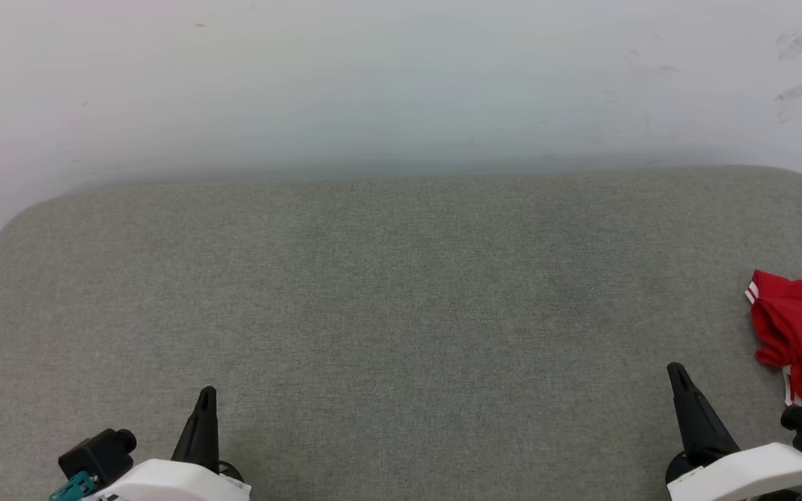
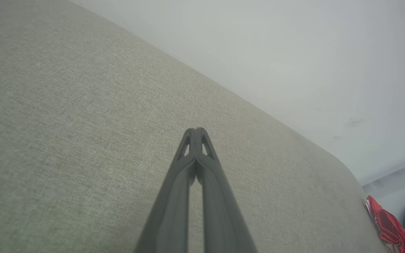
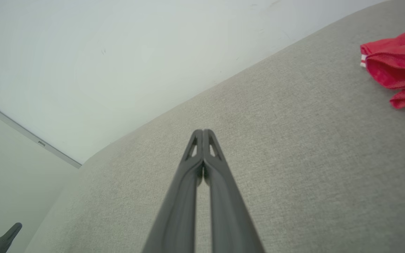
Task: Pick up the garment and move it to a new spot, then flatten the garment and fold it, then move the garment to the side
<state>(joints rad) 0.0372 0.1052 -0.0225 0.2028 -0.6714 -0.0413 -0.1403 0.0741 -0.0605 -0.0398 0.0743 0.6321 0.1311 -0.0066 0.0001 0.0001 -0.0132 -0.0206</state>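
A pale wall (image 1: pixel 401 83) backs the grey padded surface (image 1: pixel 401 313), which lies open from its rounded far corners to the near edge. The garment (image 1: pixel 801 341) sits bunched at the right edge, and the right wrist view shows its folds and striped trim best. The left gripper (image 1: pixel 207 393) and right gripper (image 1: pixel 674 369) hover near, both clenched, fingertips together.

Our right gripper (image 3: pixel 202 133) hovers, fingertips pressed together, above the grey cushion (image 3: pixel 294 147); the crumpled red garment (image 3: pixel 397 66) lies well apart.
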